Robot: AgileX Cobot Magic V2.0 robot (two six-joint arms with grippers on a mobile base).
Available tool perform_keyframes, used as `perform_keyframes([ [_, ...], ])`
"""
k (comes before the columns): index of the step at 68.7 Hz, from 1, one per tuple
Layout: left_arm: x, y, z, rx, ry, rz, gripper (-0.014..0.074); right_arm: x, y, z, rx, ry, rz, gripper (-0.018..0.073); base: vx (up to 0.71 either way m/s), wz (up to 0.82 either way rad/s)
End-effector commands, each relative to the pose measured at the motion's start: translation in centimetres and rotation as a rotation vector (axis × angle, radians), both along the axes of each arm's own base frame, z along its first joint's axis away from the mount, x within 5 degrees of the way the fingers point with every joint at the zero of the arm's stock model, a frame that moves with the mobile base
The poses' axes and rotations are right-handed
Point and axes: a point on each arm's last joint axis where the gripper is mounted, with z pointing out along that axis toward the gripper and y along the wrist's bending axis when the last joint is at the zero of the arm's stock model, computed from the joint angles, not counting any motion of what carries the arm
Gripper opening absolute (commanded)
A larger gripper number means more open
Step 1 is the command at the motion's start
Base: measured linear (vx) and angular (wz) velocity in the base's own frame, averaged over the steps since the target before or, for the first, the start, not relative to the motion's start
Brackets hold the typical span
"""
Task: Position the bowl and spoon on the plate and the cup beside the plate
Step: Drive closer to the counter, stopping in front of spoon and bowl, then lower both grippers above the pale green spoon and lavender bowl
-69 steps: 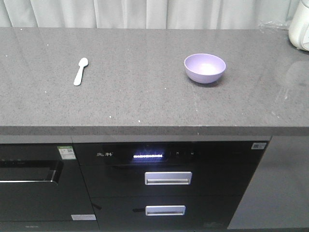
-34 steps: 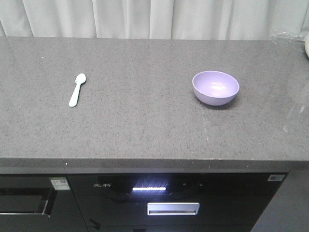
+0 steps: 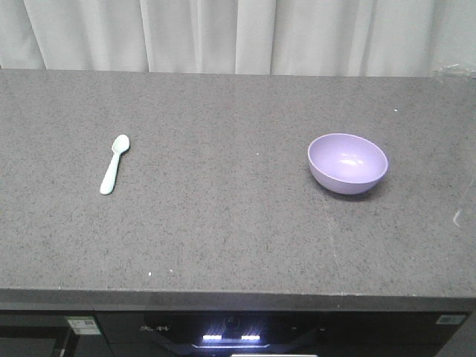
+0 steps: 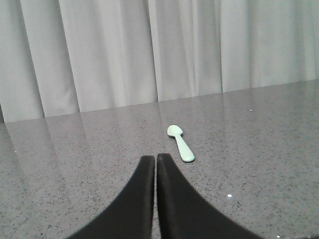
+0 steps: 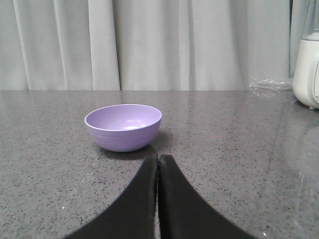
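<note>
Filling most of the front view now, the grey worktop (image 3: 223, 245) sits nearer than a second ago, and the drawers below have dropped out of frame. Rig closing in, I judge; nothing handled yet. Both clenched, tips touching, empty: left tool (image 4: 155, 158) and right tool (image 5: 158, 158). Lavender bowl (image 3: 347, 163) stands upright on the worktop's right side, straight ahead of the right tool. Mint spoon (image 3: 114, 163) lies flat, well apart on the left, ahead of the left tool. No plate or cup visible in any view, so arranging has not begun.
</note>
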Motion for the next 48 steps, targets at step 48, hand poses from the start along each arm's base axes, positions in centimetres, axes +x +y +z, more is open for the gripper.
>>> perform_keyframes([
  [48,-0.24,-0.01,1.02,-0.024,-0.097,-0.004,-0.0006,0.13,-0.01,0.37,-0.005,-0.048,-0.004,-0.0006,0.1,0.01],
])
